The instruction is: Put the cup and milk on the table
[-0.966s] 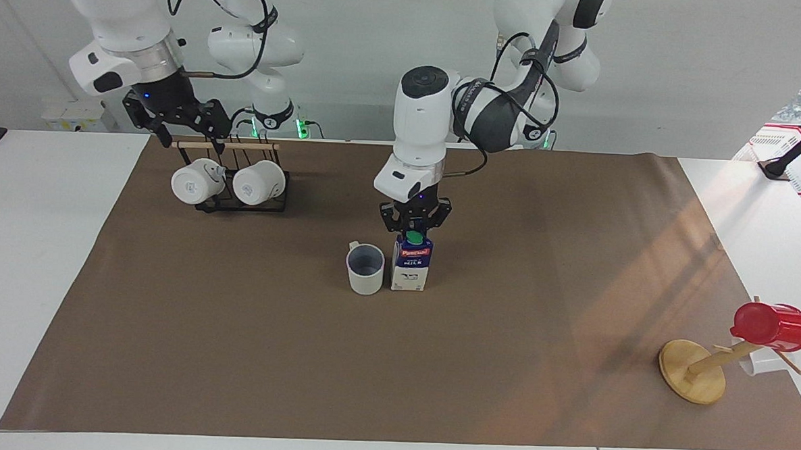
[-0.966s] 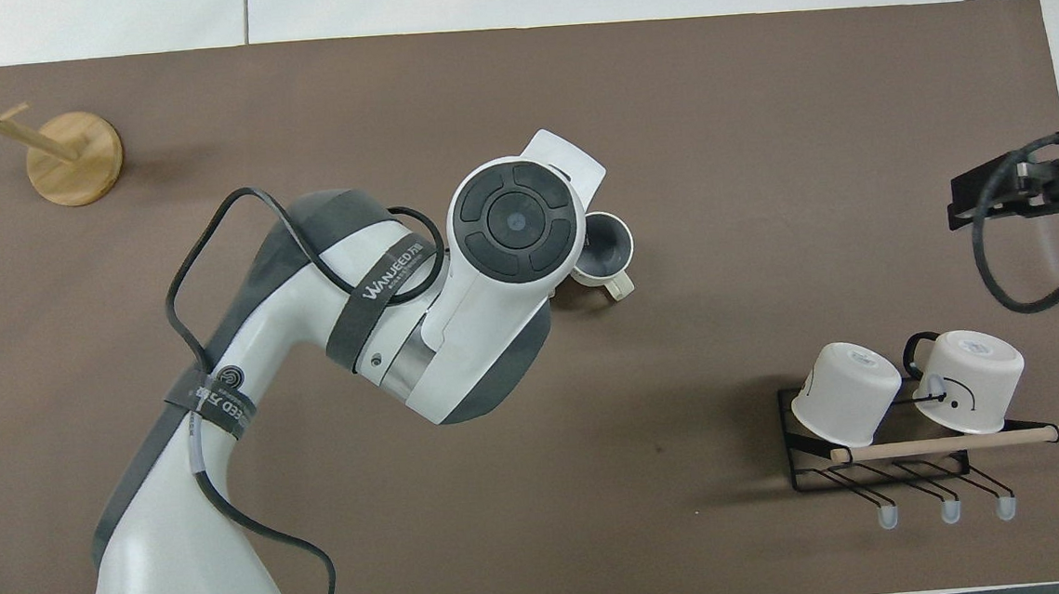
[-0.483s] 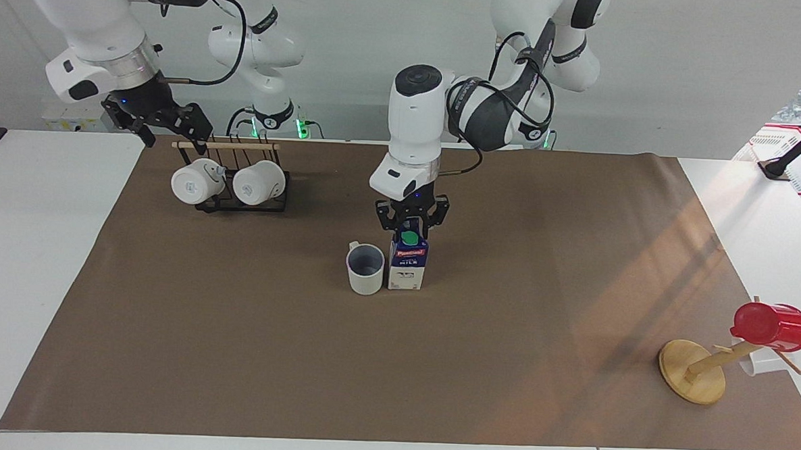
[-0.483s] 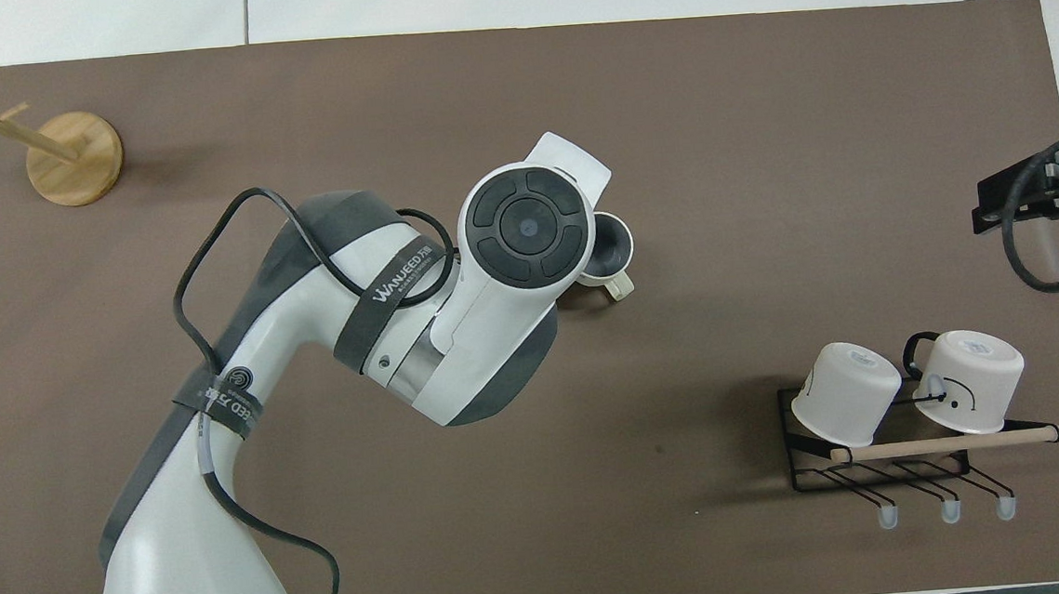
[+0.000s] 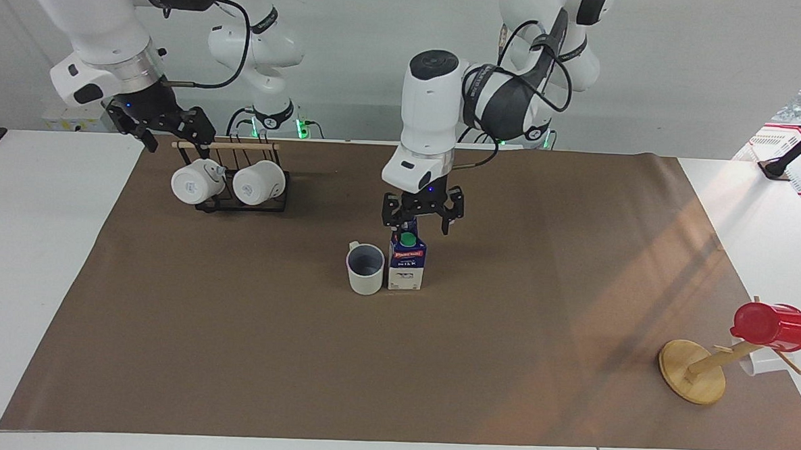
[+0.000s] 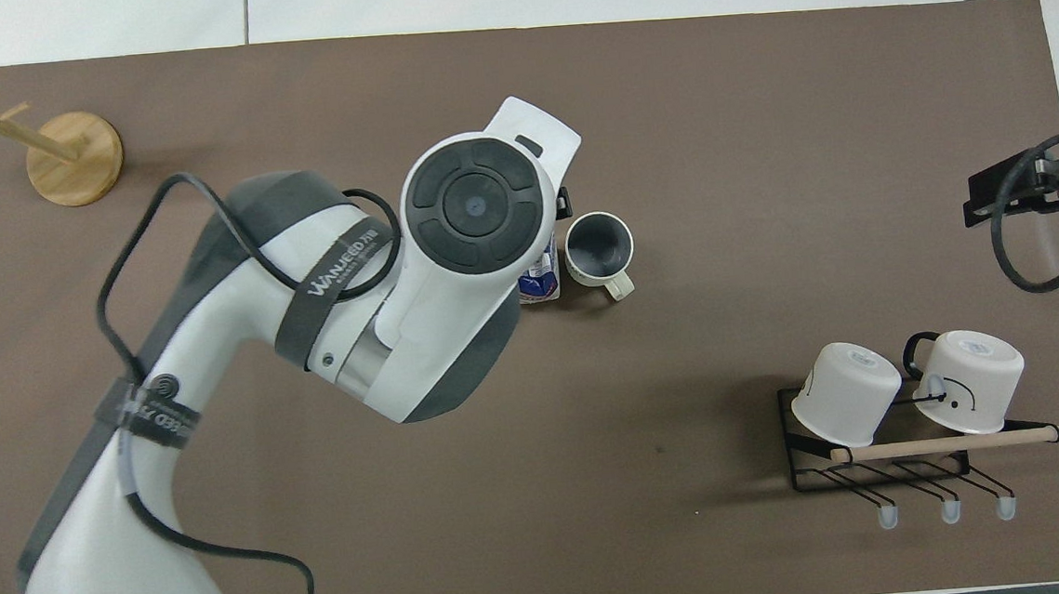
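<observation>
The milk (image 5: 407,266), a blue and white carton with a green cap, stands upright on the brown sheet of the table (image 5: 232,353). Only a sliver of the milk (image 6: 542,282) shows past the arm in the overhead view. The cup (image 5: 365,269), cream-white with a grey-blue inside, stands right beside it toward the right arm's end, and the cup (image 6: 598,247) shows its handle pointing at the robots. My left gripper (image 5: 419,220) hangs open just over the carton's cap, holding nothing. My right gripper (image 5: 168,128) waits open and raised beyond the mug rack.
A black wire rack (image 5: 239,204) holding two white mugs (image 5: 230,182) stands near the robots toward the right arm's end. A wooden mug tree (image 5: 691,373) with a red cup (image 5: 771,327) stands toward the left arm's end, farther from the robots.
My left gripper has opened, let go of the milk and lifted a little above it. The carton stays standing beside the cup. The right gripper shifted slightly outward.
</observation>
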